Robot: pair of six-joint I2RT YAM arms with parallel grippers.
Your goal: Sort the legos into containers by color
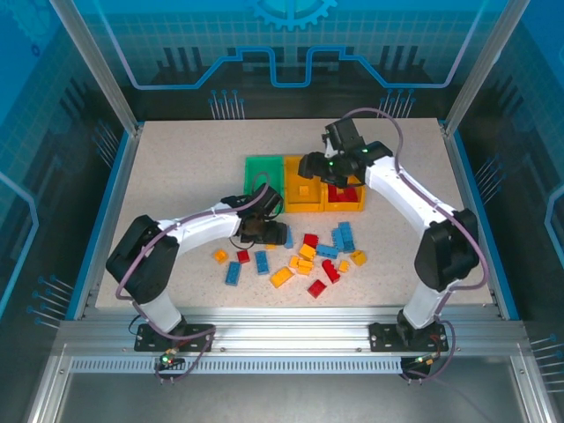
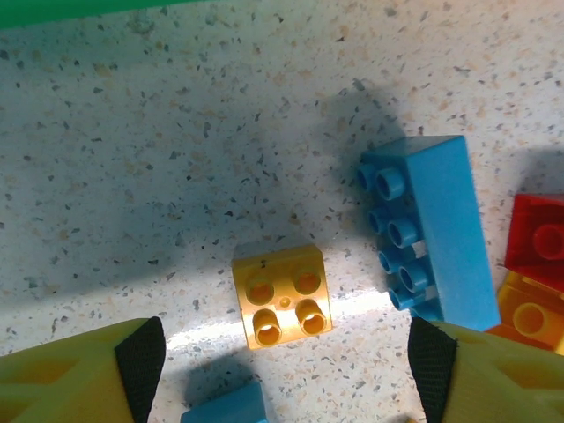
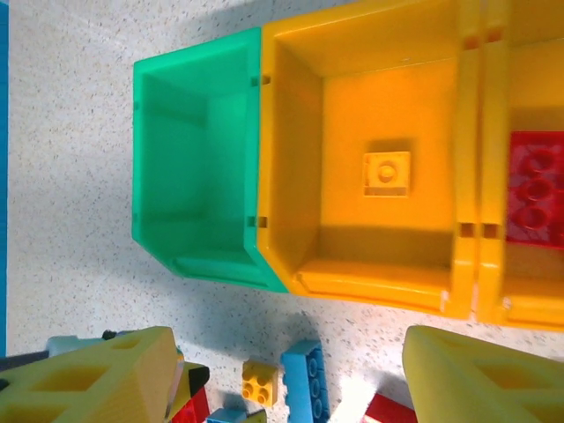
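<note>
Sorting under way: the left gripper [image 2: 286,366] is held low over the speckled tabletop [image 2: 132,176], jaws apart either side of a small yellow four-stud plastic brick [image 2: 282,296], which is not yet touched. A long blue plastic brick [image 2: 432,233] lies just beside it. The right gripper [image 3: 291,352], spread and empty, is poised above the joined plastic bins [image 3: 264,220]. One yellow brick [image 3: 386,173] is seen in the middle orange-yellow bin [image 3: 291,132], red bricks [image 3: 536,189] in the end orange-yellow bin [image 3: 529,79], and none in the green bin [image 3: 189,159]. A pick is judged to be in hand. Next, the jaws must be closed squarely on the yellow brick, clear of the blue, and the brick carried to the middle bin.
</note>
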